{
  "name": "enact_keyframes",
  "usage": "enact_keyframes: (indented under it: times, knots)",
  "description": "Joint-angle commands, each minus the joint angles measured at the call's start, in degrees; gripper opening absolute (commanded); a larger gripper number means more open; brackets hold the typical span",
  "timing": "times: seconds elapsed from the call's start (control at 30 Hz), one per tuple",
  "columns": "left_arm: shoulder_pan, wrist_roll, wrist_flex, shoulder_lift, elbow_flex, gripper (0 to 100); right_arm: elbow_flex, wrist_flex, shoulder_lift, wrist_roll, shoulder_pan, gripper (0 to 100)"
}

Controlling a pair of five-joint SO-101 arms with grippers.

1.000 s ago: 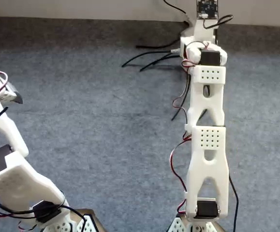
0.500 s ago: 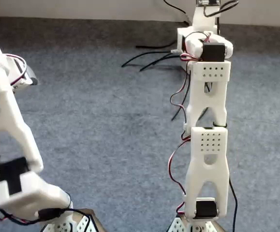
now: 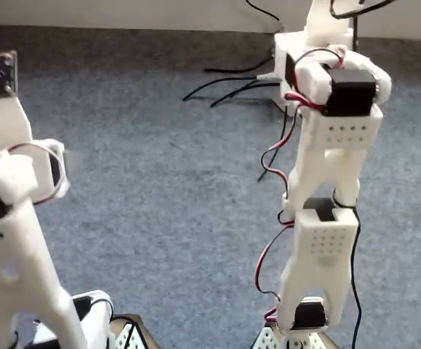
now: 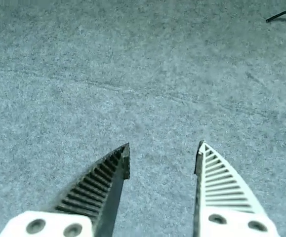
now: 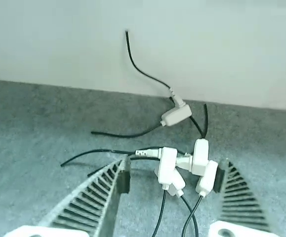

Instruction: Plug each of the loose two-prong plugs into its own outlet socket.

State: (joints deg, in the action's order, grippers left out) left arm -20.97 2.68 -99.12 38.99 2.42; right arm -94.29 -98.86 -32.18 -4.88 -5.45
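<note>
A cluster of white two-prong plugs and an outlet block lies on the grey carpet near the wall, with black cords trailing from it. My right gripper hangs open well above the carpet, the cluster in view between its fingers, touching nothing. One more white plug lies farther back by the wall on a black cord. Over bare carpet, my left gripper is open with nothing between its fingers. In the high view the right arm stretches toward the back wall and the left arm stands raised at the left.
Loose black cords run across the carpet left of the right arm's far end. A cord end shows far off in the left wrist view. The pale wall closes the back. Open carpet lies between the arms.
The left arm has risen and swung in from the left edge, closer to the camera. The right arm's elbow has lifted and shifted right.
</note>
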Motion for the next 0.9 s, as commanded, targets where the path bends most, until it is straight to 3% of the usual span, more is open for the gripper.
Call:
enact_keyframes:
  times: [0.0, 0.17, 0.3, 0.4, 0.6, 0.87]
  knots:
    - [1.63, 2.64, 6.33, 8.13, 8.22, 22, -6.55, -2.42, 9.71, -0.44, -0.31, 27.0]
    - [1.63, 2.99, 18.64, 20.62, 26.07, 23, -6.37, -2.42, 17.36, 2.81, -0.57, 27.0]
    - [4.79, 4.84, 23.74, 33.27, 40.84, 23, -0.92, -2.42, 24.48, 4.57, -0.57, 27.0]
    - [8.57, 9.76, 24.44, 43.47, 50.42, 23, 12.09, -2.33, 32.57, 4.66, -0.57, 27.0]
    - [13.49, 10.2, 26.46, 59.65, 63.6, 23, 41.8, -2.07, 49.89, 4.66, -0.57, 27.0]
    - [17.54, 10.2, 26.46, 65.27, 73.45, 22, 73.19, -1.98, 64.66, 4.48, -0.4, 27.0]
